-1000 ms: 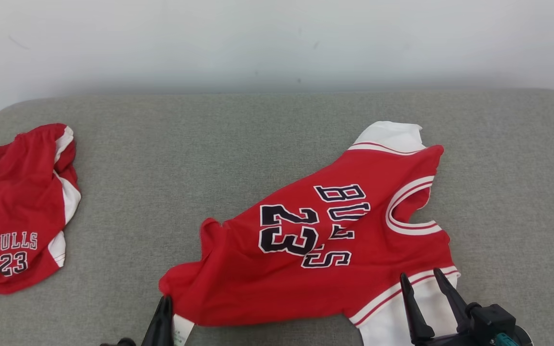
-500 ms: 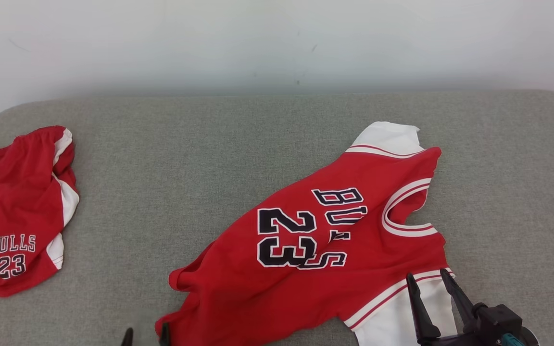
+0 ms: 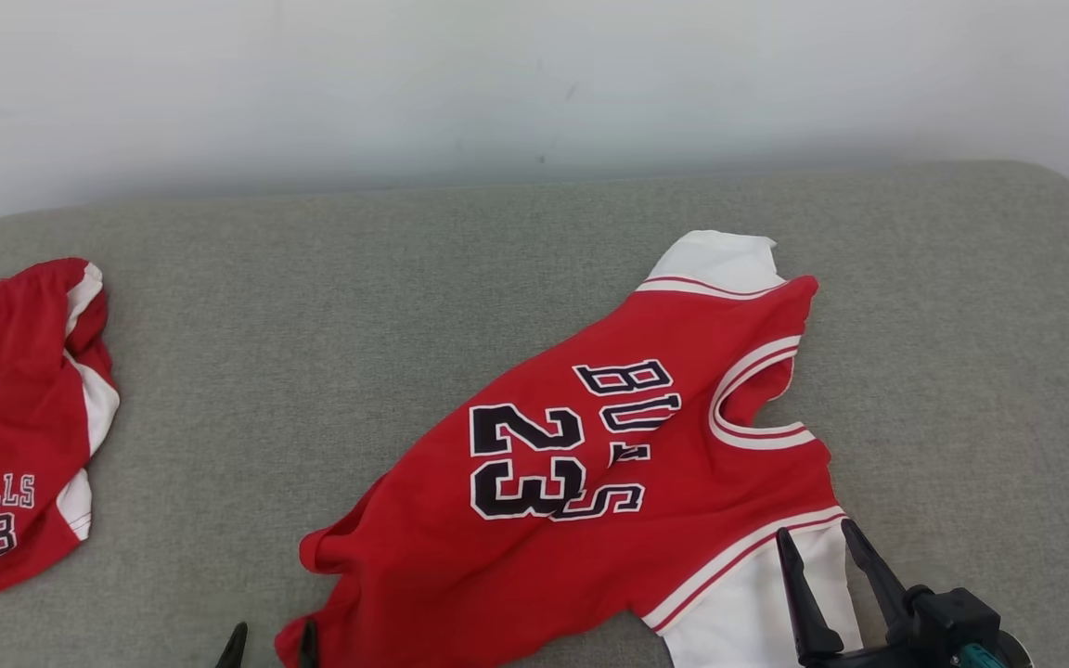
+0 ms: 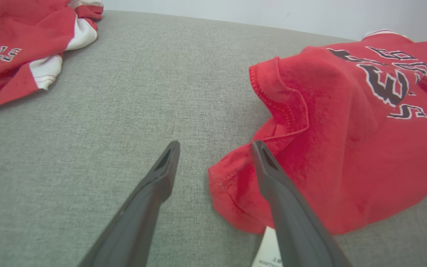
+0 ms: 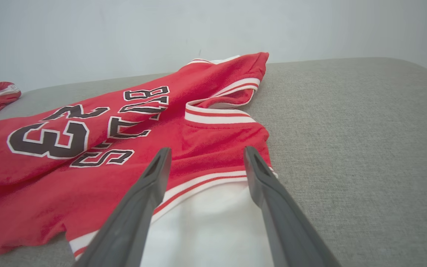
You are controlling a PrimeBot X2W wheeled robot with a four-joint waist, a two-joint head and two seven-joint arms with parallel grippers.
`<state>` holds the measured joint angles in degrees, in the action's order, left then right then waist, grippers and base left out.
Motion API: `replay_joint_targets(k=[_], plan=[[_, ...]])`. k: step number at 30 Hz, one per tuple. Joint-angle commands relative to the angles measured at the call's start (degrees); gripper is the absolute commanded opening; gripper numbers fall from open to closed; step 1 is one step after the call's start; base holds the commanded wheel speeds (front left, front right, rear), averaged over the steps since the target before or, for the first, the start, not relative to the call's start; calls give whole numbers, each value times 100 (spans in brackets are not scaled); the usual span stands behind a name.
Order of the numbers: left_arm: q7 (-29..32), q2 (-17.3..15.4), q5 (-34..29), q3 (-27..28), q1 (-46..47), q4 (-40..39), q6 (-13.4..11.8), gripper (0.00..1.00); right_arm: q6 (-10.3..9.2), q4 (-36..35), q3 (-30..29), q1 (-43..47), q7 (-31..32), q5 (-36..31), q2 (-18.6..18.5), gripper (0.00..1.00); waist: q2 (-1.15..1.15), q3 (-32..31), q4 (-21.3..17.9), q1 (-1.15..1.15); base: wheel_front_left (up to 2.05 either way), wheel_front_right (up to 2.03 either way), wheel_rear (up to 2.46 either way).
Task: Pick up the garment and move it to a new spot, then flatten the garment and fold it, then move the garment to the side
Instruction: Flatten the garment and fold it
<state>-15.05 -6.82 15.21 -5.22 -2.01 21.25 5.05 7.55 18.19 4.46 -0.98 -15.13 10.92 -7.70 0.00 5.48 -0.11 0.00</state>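
Note:
The garment [image 3: 590, 482] is a red "BULLS 23" jersey with white sleeves, lying rumpled and slanted on the grey cushion [image 3: 312, 306]. My left gripper [image 3: 270, 642] is open at the jersey's lower left hem corner. In the left wrist view the gripper [image 4: 215, 144] has one finger over the hem of the garment [image 4: 347, 148] and the other over bare cushion. My right gripper [image 3: 815, 531] is open above the white sleeve at the lower right. In the right wrist view its fingers [image 5: 207, 150] straddle the striped sleeve seam of the garment [image 5: 87, 178], holding nothing.
Red "BULLS 23" shorts [image 3: 6, 445] lie crumpled at the cushion's left end, also visible in the left wrist view [image 4: 9, 44]. A pale wall [image 3: 534, 83] runs behind the cushion. A white label [image 4: 269, 248] pokes out under the jersey's hem.
My left gripper has opened and let go of the hem corner, which has dropped onto the cushion. The head camera has shifted, so the scene sits slightly further left.

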Motion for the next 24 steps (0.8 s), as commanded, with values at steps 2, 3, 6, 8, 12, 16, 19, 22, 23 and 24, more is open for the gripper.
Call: replay_joint_targets(k=[2,3,6,8,12,16,19,22,23,24], plan=[[-18,1,0,-15,80,137,24,100,-14,3,-8,10,-2,9,16,100,0,13,-71,0,0,0,0],[-18,13,5,-25,113,185,36,100,-15,2,-13,15,-2,13,16,100,0,16,-86,0,0,0,0],[-18,52,36,-60,138,376,49,42,-15,-4,-30,32,-2,13,25,100,0,15,-114,0,0,0,0],[-18,60,10,-23,198,373,44,0,-14,-3,-39,46,-2,14,29,100,0,3,-120,0,0,0,0],[-18,88,21,87,197,362,32,0,-15,-16,-95,104,-2,-5,35,100,0,-30,-54,0,0,0,0],[-18,146,110,285,59,216,7,0,-14,-31,-144,90,-1,-36,28,100,0,-29,68,0,0,0,0],[-18,221,194,442,-137,63,-13,0,-15,-36,-158,92,-1,-42,32,100,0,-31,154,0,0,0,0],[-18,303,272,480,-404,-63,-12,0,-14,-41,-180,130,-2,-57,59,100,0,-37,227,0,0,0,0],[-18,323,320,474,-475,-90,-23,0,-15,-38,-196,141,-1,-60,60,100,0,-40,249,0,0,0,0],[-18,344,371,462,-543,-101,-31,0,-14,-35,-200,148,-2,-58,57,100,0,-43,266,0,0,0,0]])
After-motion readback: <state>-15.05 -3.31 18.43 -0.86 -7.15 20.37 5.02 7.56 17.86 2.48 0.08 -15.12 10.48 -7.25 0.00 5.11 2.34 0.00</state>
